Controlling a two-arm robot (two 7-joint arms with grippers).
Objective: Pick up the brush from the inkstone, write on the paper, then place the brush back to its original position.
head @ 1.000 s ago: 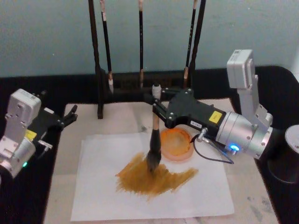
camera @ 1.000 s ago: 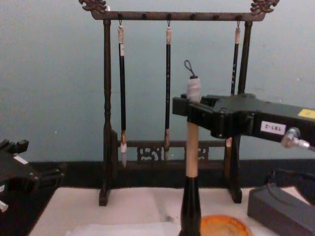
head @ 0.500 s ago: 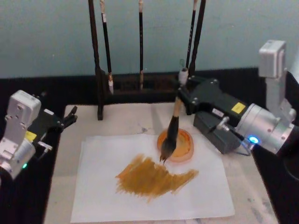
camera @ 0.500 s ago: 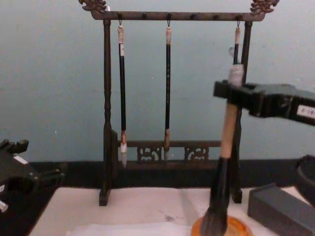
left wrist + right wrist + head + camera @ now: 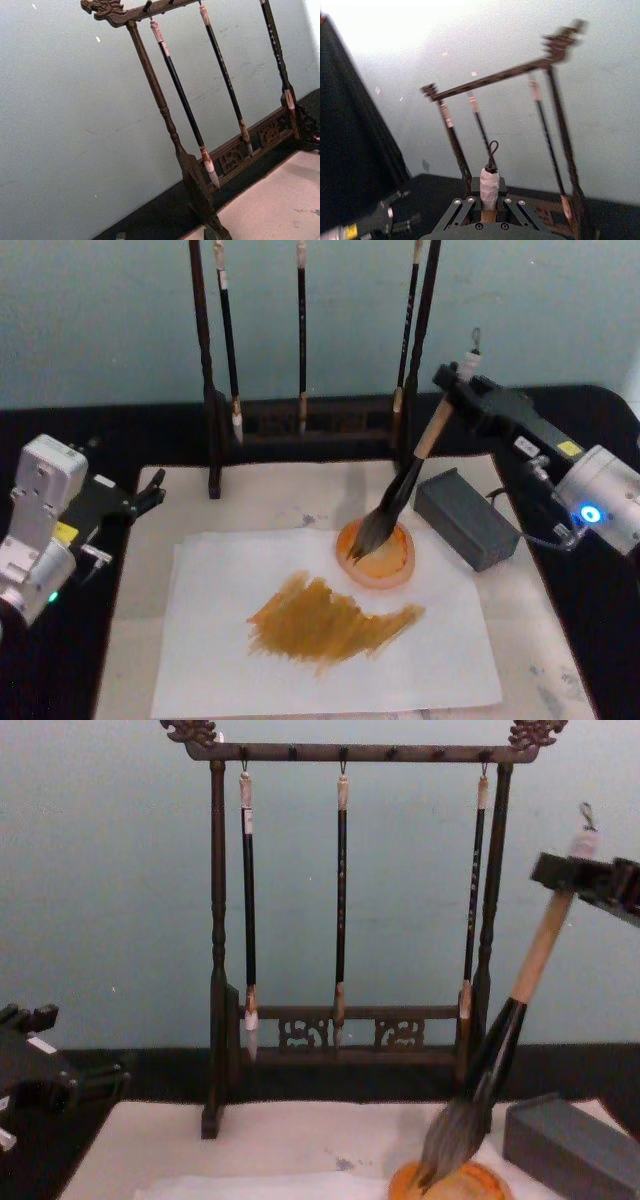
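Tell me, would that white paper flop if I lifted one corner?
Probably floppy: the paper looks thin and lies flat on the mat. Its brown painted patch may be damp, so it might tear there.

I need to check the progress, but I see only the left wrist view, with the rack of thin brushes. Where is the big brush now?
Observer: The right gripper holds the brush near its top, tilted, bristles at the orange dish.
Operator: Is the paper written on?
Observer: Yes, the paper carries a broad brown smear in its middle.
Operator: And the left gripper?
Observer: The left gripper is parked beside the left edge of the mat, off the paper.
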